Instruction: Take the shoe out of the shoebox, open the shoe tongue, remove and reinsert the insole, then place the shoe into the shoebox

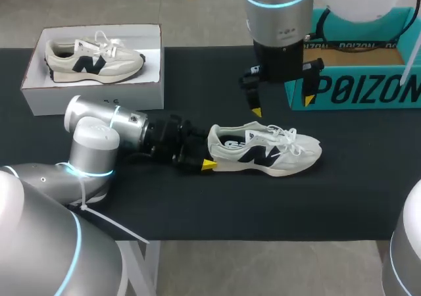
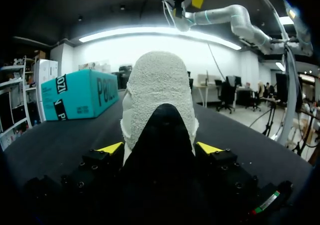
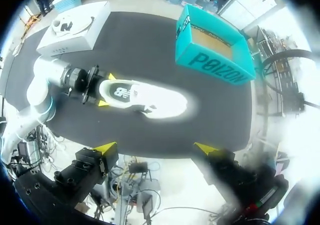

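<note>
A white sneaker (image 1: 266, 150) with a dark logo lies on its sole in the middle of the black table (image 1: 197, 204), toe toward the right. My left gripper (image 1: 209, 154) is at its heel, one yellow-tipped finger pressed on each side. In the left wrist view the heel (image 2: 159, 85) fills the space between the fingers of that gripper (image 2: 160, 147). My right gripper (image 1: 283, 105) hangs open high above the shoe, holding nothing. From the right wrist view its own gripper (image 3: 155, 149) looks down on the sneaker (image 3: 145, 97). The open teal shoebox (image 1: 355, 79) stands at the far right.
A white box (image 1: 92, 92) at the far left holds a second matching sneaker (image 1: 95, 59). The teal shoebox (image 3: 215, 50) sits beyond the shoe's toe end. Bare black tabletop runs along the near edge in front of the shoe.
</note>
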`<act>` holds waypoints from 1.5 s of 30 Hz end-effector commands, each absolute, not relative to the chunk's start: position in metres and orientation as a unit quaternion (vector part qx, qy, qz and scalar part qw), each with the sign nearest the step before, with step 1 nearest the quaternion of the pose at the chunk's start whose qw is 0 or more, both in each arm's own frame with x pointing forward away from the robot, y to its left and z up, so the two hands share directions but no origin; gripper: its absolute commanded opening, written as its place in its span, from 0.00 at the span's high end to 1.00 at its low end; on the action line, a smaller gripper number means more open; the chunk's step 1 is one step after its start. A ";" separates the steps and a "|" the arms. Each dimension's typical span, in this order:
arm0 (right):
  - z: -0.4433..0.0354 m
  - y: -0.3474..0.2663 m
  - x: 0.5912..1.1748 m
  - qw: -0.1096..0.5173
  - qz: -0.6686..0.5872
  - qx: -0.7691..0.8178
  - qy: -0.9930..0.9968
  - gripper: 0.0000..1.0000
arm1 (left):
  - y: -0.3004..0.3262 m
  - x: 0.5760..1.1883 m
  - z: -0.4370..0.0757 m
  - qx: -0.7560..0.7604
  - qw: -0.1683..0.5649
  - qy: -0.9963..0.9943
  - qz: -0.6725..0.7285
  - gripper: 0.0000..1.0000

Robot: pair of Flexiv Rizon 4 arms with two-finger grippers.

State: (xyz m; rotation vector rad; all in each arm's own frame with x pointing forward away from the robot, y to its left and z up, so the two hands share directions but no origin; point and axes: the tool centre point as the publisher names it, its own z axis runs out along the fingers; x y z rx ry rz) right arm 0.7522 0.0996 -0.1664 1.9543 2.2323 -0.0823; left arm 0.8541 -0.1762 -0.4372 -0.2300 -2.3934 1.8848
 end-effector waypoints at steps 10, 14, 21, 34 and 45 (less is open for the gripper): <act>-0.242 0.148 0.786 0.093 -0.088 0.642 0.756 0.00 | -0.179 0.857 -0.442 -0.076 0.044 -0.782 0.617 1.00; -0.254 0.153 0.788 0.103 -0.098 0.644 0.751 0.00 | -0.179 0.857 -0.442 -0.076 0.044 -0.782 0.617 1.00; -0.274 0.153 0.792 0.110 -0.114 0.661 0.734 0.00 | -0.179 0.857 -0.442 -0.076 0.044 -0.782 0.617 1.00; -0.282 0.138 0.804 0.128 -0.078 0.714 0.684 0.00 | -0.179 0.857 -0.442 -0.076 0.044 -0.782 0.617 1.00; -0.310 0.137 0.821 0.138 -0.084 0.707 0.688 0.00 | -0.179 0.857 -0.442 -0.076 0.044 -0.782 0.617 1.00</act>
